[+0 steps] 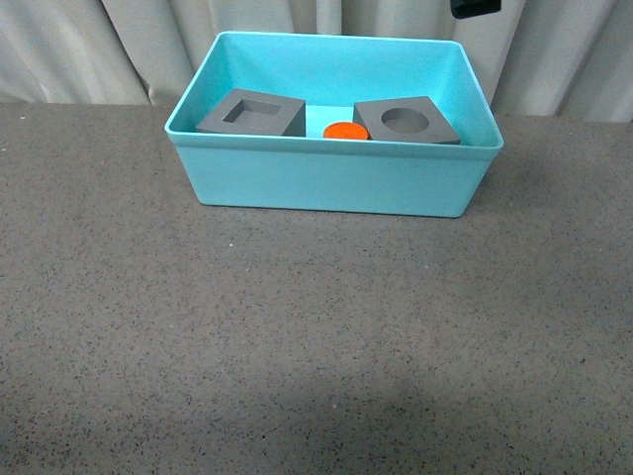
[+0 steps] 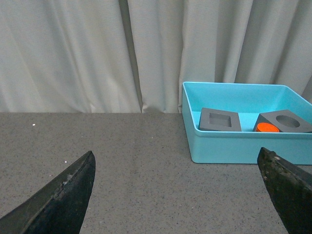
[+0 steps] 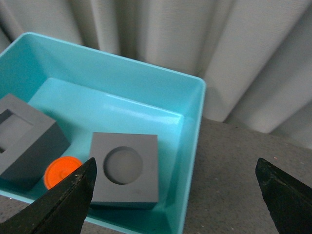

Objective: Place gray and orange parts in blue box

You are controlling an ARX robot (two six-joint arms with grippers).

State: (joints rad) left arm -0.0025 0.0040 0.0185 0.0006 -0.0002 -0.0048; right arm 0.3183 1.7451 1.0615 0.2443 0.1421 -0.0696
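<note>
I see both matte gray foam cubes (image 1: 253,112) (image 1: 406,120) and the smooth orange cylinder (image 1: 345,131) inside the glossy turquoise plastic bin (image 1: 326,180) on the speckled counter (image 1: 297,346); both claws (image 2: 178,195) (image 3: 175,195) spread, empty.

Turquoise-blue box (image 1: 326,183), two matte gray cubes (image 1: 252,113), orange cylinder (image 1: 345,131), speckled dark-gray table (image 1: 297,336).

Box (image 1: 331,183) at table's (image 1: 297,346) far side, square-recess cube (image 1: 251,112) inside left, cylinder (image 1: 345,131) between, round-recess cube (image 1: 406,120) right

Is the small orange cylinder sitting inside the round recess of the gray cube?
No, the orange cylinder stands on the blue box floor beside the round-recess gray cube, whose hole is empty.
</note>
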